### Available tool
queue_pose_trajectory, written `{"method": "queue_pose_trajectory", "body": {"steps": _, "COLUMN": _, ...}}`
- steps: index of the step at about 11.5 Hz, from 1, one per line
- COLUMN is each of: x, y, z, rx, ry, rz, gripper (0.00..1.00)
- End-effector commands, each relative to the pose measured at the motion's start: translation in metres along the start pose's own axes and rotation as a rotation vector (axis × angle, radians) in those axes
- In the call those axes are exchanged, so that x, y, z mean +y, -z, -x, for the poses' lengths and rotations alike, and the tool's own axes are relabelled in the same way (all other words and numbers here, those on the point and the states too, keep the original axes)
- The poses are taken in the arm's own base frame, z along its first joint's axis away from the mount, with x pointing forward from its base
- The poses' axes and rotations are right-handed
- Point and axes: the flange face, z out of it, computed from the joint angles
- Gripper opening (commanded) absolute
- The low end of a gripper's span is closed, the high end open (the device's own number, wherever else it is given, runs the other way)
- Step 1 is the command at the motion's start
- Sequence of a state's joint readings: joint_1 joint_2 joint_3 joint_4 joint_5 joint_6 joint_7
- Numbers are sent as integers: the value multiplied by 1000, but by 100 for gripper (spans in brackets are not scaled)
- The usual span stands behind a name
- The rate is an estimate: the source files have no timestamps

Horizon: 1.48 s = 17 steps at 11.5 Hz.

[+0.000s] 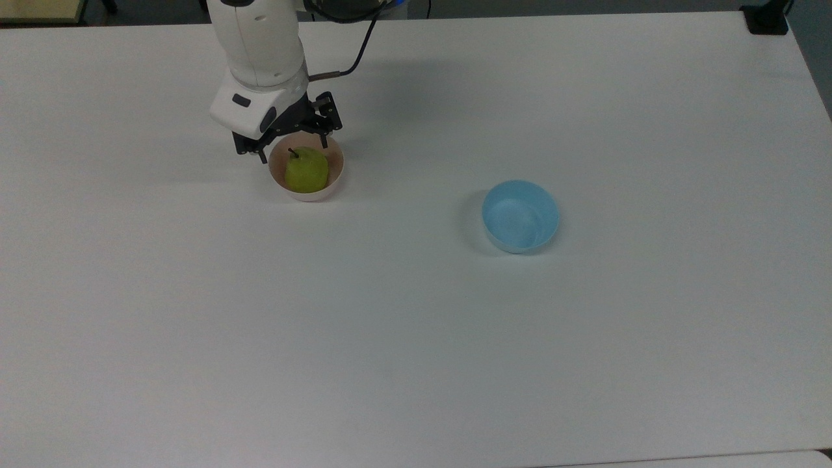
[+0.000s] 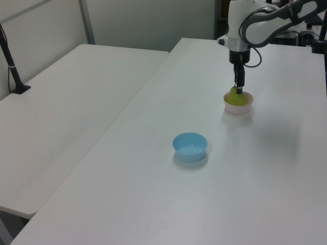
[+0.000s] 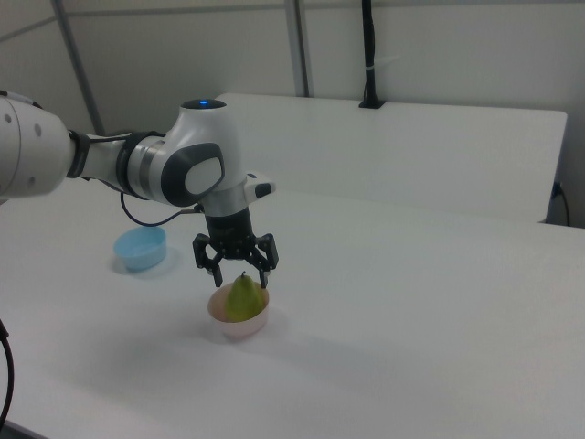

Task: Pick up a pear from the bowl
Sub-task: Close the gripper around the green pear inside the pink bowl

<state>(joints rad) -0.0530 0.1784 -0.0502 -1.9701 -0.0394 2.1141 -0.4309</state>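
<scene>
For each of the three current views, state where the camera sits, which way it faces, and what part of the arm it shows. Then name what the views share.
Top view: high above, angled down on the white table; arm's last links and gripper at upper left.
Left view: raised, beyond the blue bowl, facing the arm at the table's far end.
Right view: lower, oblique; arm enters from the right view's left.
Shared: pear in the pink bowl, open gripper above it.

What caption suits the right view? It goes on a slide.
Open gripper hangs over the pear in the pink bowl.
</scene>
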Motion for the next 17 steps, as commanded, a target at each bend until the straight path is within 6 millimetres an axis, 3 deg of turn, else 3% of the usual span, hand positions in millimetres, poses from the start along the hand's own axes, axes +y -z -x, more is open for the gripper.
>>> {"method": "queue_pose_trajectory", "body": {"steps": 1, "x": -3, "y": -14, "z": 2, "rx": 16, "ry": 20, "rz": 18, "gripper": 84}}
{"method": "queue_pose_trajectory", "body": {"steps": 2, "x": -3, "y": -14, "z": 2, "rx": 22, "ry": 20, "rz": 21, "gripper": 77}}
{"method": "queue_pose_trajectory", "body": {"steps": 5, "x": -5, "y": -24, "z": 0, "rx": 8, "ry": 28, "rz": 15, "gripper": 69}}
{"method": "queue_pose_trajectory", "body": {"steps": 8, "x": -8, "y": -29, "z": 0, "rx": -3, "ry": 44, "rz": 13, "gripper": 41}}
{"method": "queue_pose_trajectory", "body": {"steps": 10, "x": -9, "y": -33, "z": -1, "rx": -10, "ry": 47, "rz": 11, "gripper": 11}}
{"method": "queue_pose_trajectory", "body": {"steps": 11, "x": -9, "y": -33, "z": -1, "rx": -10, "ry": 47, "rz": 11, "gripper": 2}}
{"method": "queue_pose_trajectory", "body": {"steps": 14, "x": -9, "y": -27, "z": 0, "rx": -5, "ry": 48, "rz": 13, "gripper": 0}}
{"method": "queue_pose_trajectory", "body": {"steps": 17, "x": -13, "y": -8, "z": 1, "rx": 7, "ry": 54, "rz": 18, "gripper": 0}}
